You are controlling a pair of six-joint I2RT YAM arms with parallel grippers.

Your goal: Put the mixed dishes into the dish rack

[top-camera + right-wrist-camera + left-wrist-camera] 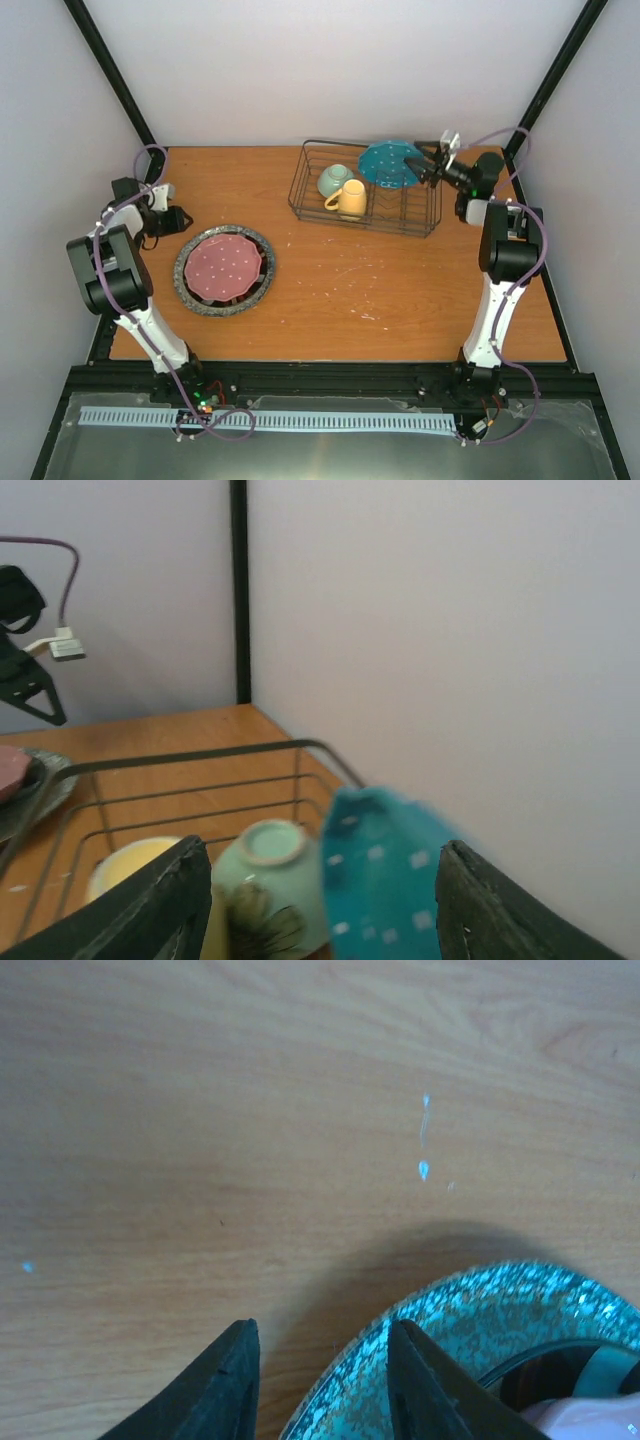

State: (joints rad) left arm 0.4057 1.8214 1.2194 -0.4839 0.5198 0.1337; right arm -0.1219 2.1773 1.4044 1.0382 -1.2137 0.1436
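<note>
The dish rack [300, 190] stands at the back of the table. Inside it are the yellow mug [350, 198], the pale green bowl [335, 180] upside down, and the teal white-dotted plate [390, 163] on edge. My right gripper [427, 166] is open at that plate's right edge. In the right wrist view the plate [385, 880] is blurred between the spread fingers, touching neither. At the left, the pink white-dotted plate [225, 267] lies stacked on the grey speckled plate [196, 300]. My left gripper [322, 1325] is part open over bare table, just behind and left of that plate's rim [480, 1310], neither finger above it.
A dark plate rim [530, 1380] shows under the pink plate [590, 1422]. White walls and black frame posts [120, 90] close in the back corners. The rack's wire rim [200, 752] runs across the right wrist view, with the left arm [22, 670] beyond it.
</note>
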